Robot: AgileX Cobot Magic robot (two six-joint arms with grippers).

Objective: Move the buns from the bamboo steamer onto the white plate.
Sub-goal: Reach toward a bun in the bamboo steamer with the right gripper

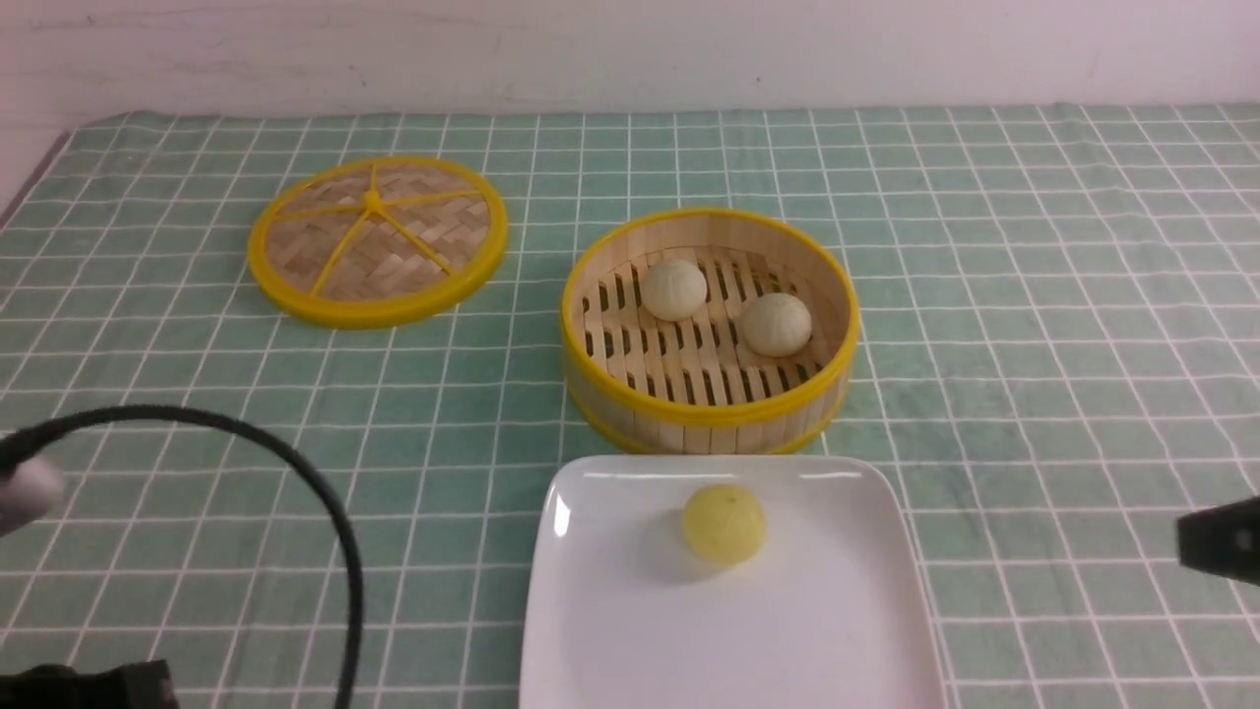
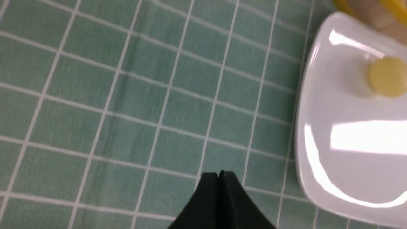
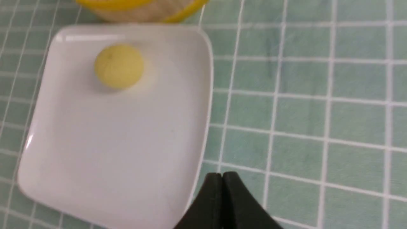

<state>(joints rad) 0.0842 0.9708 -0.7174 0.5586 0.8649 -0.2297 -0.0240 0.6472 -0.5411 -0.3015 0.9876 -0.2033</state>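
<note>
Two pale buns (image 1: pixel 674 289) (image 1: pixel 776 324) lie side by side on the slatted floor of the bamboo steamer (image 1: pixel 707 425), mid-table. Just in front of it stands the white plate (image 1: pixel 787 630), with a bright yellow ball (image 1: pixel 724 523) on its far half. My left gripper (image 2: pixel 219 174) is shut and holds nothing, hovering over the cloth to the left of the plate (image 2: pixel 349 165). On the other side of the plate (image 3: pixel 111 149) my right gripper (image 3: pixel 221 175) is shut and holds nothing; only its dark tip (image 1: pixel 1221 540) shows in the front view.
The flat woven lid (image 1: pixel 377 239) lies at the back left on the green checked cloth. A black cable (image 1: pixel 325 502) loops over the front left. The steamer's wall (image 3: pixel 143 9) touches the plate's far edge.
</note>
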